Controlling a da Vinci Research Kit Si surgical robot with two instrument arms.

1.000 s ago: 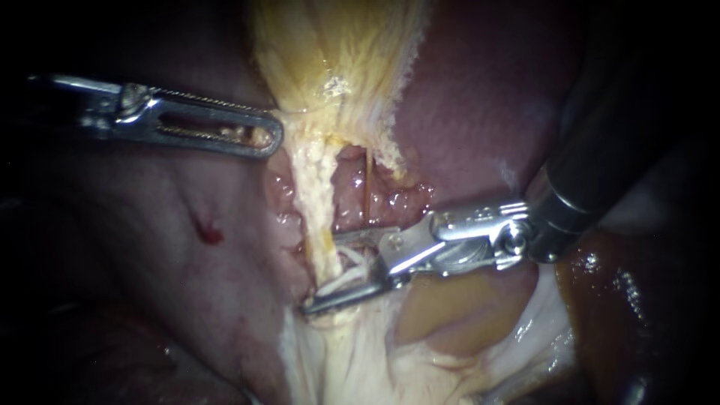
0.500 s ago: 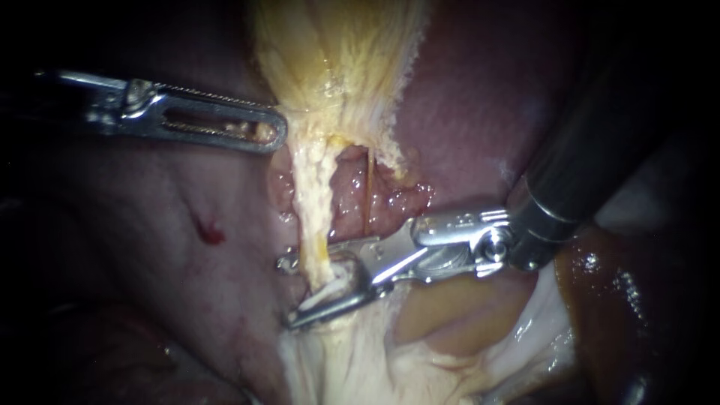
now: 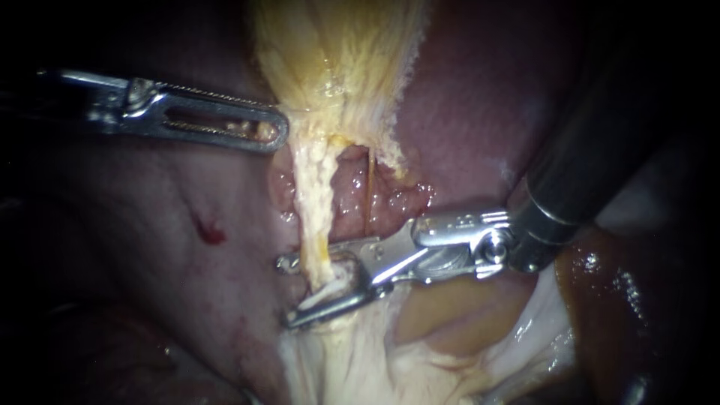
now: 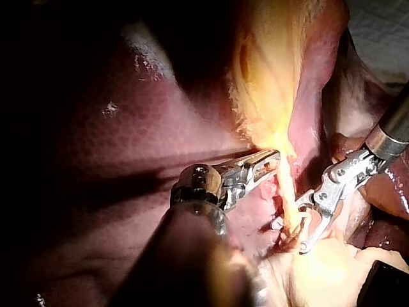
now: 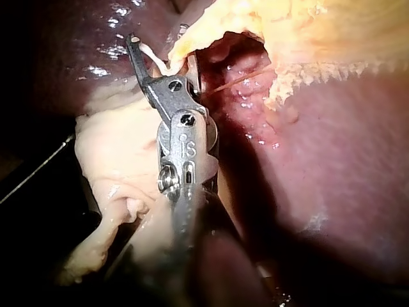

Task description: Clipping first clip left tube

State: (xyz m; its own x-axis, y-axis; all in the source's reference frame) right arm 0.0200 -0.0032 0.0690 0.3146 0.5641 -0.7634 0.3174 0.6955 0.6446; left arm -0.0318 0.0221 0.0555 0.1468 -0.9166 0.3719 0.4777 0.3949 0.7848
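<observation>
Step in hand: as I judge it, seating the clip across the left tube point(image 3: 311, 202) before the squeeze; no clip sits on the tube yet.
Tool: the right instrument point(image 3: 285, 292) has its jaws wide, one behind the tube and one in front, with the tube passing between them.
Task's thing: the left tube is the thick pale strand, taut from the gallbladder point(image 3: 337, 52) down to the pale tissue point(image 3: 360, 360) at the liver's point(image 3: 480, 97) lower edge. The jaws straddle its lower end.
Neighbour: a thinner reddish tube point(image 3: 368, 187) runs beside it, apart and outside the jaws.
Holding: the left instrument point(image 3: 276, 133) appears clamped narrow on the gallbladder's edge, drawing it sideways.
Doing it well: both jaw tips should show past the tube so its whole width is caught. The jaws should sit square to it, with only this tube inside. Close slowly.
Hard to make out: the whitish strands between the jaws may be the clip or shreds of tissue; I cannot tell which. The rear jaw is partly hidden behind the tube. The right wrist view shows only one jaw plainly, the other partly hidden.
</observation>
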